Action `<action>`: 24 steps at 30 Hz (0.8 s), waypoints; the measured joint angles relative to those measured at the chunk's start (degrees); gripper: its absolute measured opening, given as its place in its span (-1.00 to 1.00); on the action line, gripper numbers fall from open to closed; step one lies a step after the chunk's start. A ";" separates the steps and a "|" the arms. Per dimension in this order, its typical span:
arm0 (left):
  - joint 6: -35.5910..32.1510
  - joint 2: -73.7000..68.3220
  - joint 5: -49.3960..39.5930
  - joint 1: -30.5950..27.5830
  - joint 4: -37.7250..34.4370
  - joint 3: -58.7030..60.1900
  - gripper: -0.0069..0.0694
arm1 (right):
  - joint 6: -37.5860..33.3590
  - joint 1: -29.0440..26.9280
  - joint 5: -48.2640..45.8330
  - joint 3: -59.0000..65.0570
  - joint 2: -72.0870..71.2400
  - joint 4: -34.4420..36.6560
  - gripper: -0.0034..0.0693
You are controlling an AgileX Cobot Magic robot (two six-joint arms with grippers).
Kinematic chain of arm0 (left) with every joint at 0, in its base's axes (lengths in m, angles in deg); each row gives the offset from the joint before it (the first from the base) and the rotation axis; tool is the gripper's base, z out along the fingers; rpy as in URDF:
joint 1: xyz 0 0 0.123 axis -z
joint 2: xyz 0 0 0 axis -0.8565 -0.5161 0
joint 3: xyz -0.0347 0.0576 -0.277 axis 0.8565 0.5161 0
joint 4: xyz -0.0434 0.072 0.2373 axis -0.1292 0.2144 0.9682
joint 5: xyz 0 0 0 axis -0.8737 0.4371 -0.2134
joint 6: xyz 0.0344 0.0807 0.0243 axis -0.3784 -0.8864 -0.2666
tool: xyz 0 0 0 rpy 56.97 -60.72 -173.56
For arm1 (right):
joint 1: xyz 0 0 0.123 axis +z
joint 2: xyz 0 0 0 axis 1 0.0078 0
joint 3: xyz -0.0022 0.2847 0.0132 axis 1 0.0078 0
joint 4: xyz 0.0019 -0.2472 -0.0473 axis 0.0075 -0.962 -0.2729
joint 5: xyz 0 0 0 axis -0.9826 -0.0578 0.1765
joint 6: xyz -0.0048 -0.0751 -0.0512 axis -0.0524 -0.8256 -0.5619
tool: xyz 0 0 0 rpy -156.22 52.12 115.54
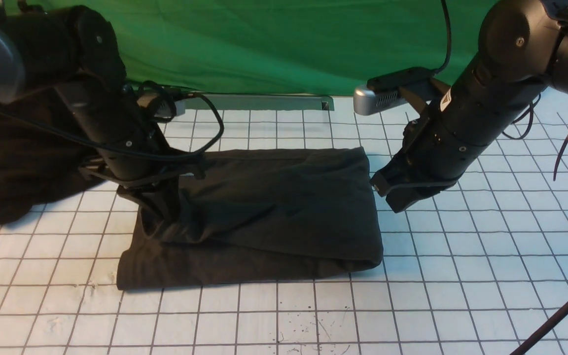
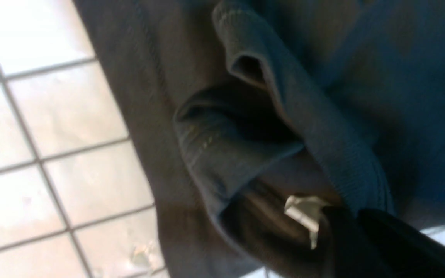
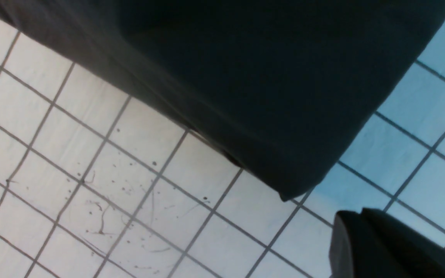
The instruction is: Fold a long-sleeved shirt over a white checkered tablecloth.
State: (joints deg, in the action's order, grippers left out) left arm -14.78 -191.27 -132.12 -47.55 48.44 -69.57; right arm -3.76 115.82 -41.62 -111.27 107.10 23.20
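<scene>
The long-sleeved shirt (image 1: pixel 284 207) lies folded into a dark rectangle in the middle of the white checkered tablecloth (image 1: pixel 461 276). My left gripper (image 1: pixel 163 217) points down into the shirt's left edge, where the cloth bunches around it. In the left wrist view its fingers (image 2: pixel 352 216) are pressed together on the ribbed neck of the shirt (image 2: pixel 323 77), right beside the white label (image 2: pixel 303 212). My right gripper (image 1: pixel 387 190) hangs shut just off the shirt's right edge, above the tablecloth (image 3: pixel 91 173) and apart from the shirt (image 3: pixel 265 77); its tip (image 3: pixel 355 216) holds nothing.
A second, blacker garment (image 1: pixel 13 162) is heaped at the far left behind my left arm. A green cloth (image 1: pixel 264 44) hangs across the back above a grey metal bar (image 1: pixel 264 102). Cables trail from both arms.
</scene>
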 joint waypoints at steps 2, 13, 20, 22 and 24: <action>-0.20 0.70 -0.85 0.00 1.25 0.00 -0.80 | 0.00 0.00 0.20 0.00 0.00 0.00 -0.88; -0.41 4.68 -3.63 -3.67 6.97 -0.32 -0.82 | -1.51 0.00 1.24 0.00 0.00 0.00 -0.88; -2.00 4.63 -3.67 -4.67 7.67 -0.32 -0.81 | -4.85 0.00 0.66 0.00 0.00 2.32 -0.88; -2.47 4.63 -3.67 -4.67 5.52 -0.32 -0.80 | -6.05 0.00 0.66 0.00 0.00 3.44 -0.88; -2.58 4.63 -3.73 -4.67 3.55 -0.32 -0.73 | -6.51 0.00 1.15 0.00 0.00 3.92 -0.88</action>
State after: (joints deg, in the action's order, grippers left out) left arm -17.35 -186.64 -135.85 -52.22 51.99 -69.89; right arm -10.27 115.82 -40.46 -111.27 107.10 27.12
